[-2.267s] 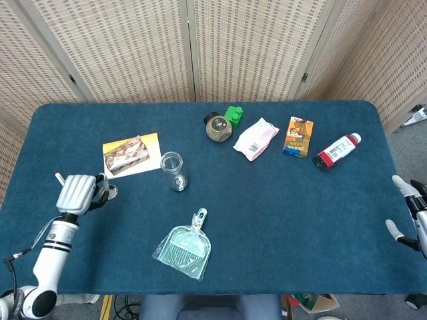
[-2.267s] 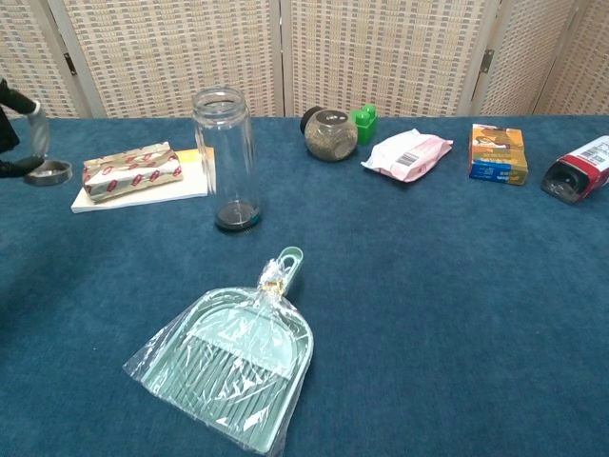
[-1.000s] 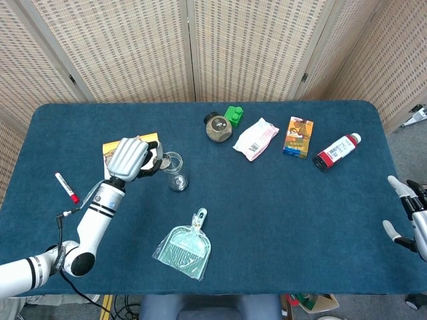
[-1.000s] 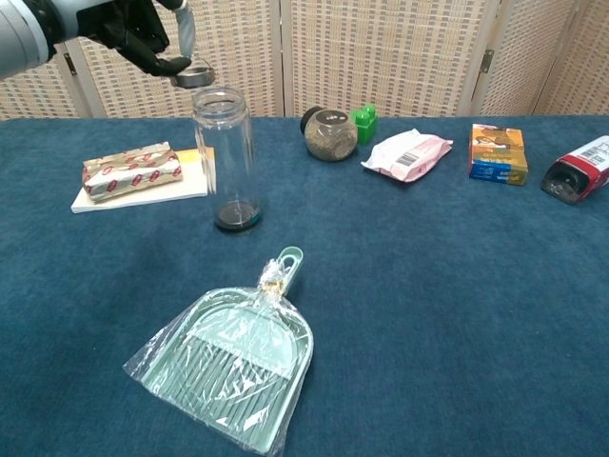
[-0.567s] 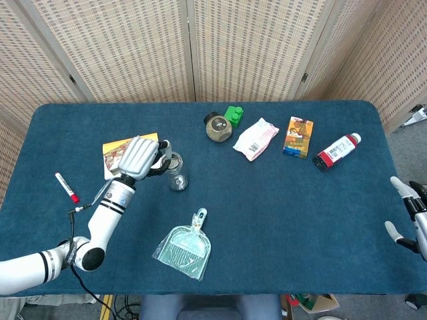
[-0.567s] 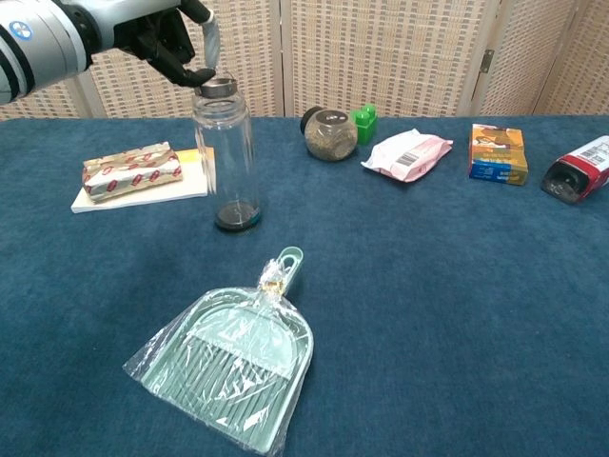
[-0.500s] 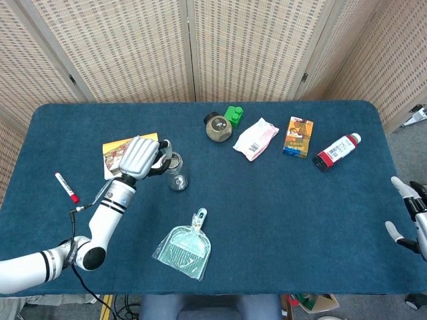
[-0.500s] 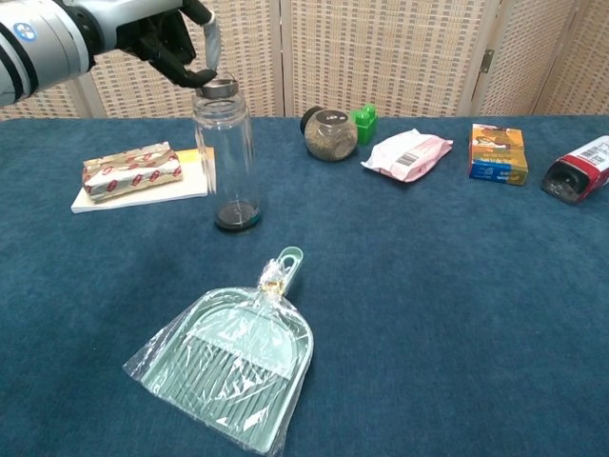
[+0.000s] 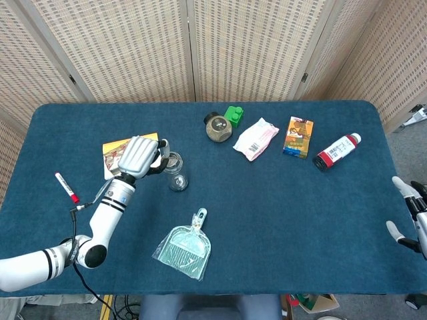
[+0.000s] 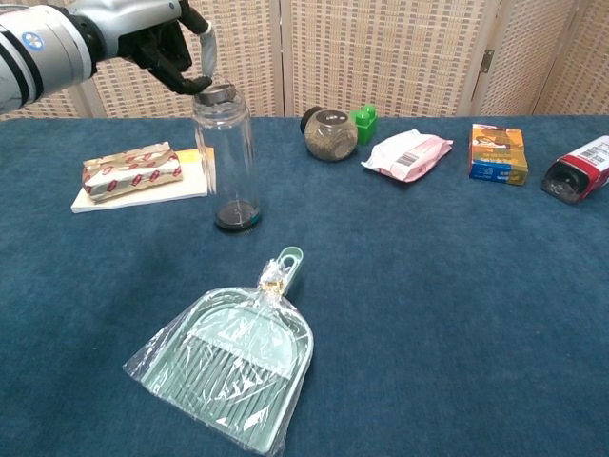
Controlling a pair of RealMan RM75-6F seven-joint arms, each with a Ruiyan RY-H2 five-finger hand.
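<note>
One metal lid (image 10: 216,92), a flat grey disc, sits at the mouth of the clear glass jar (image 10: 226,162), pinched by the dark fingertips of the left hand (image 10: 162,43). The jar is a tall, smooth cylinder with a dark base, standing upright left of centre on the worktop (image 10: 428,286), whose covering is a deep blue, felt-like cloth. In the head view the pale, ribbed back of the left hand (image 9: 139,157) lies to the left of the lid, which shows at the jar's mouth there too. Whether the lid is seated square or only resting cannot be told.

Just left of the jar lies a foil-wrapped block (image 10: 131,170) with red marks, crinkled, on a flat yellow and white card (image 10: 186,181). Toward the lower frame lies a mint-green plastic dustpan (image 10: 243,357) in a clear, wrinkled bag. Along the upper edge stand a squat round jar (image 10: 329,133) with brownish fill, a green plastic block (image 10: 363,122), a soft pink and white pouch (image 10: 408,153), an orange carton (image 10: 497,152) and a red and white bottle (image 10: 576,171) on its side, cut off by the right edge.

Only the head view shows the red marker (image 9: 66,187) at the left, and the right hand (image 9: 411,220) at the lower right edge, fingers apart and holding nothing, partly cut off by the frame.
</note>
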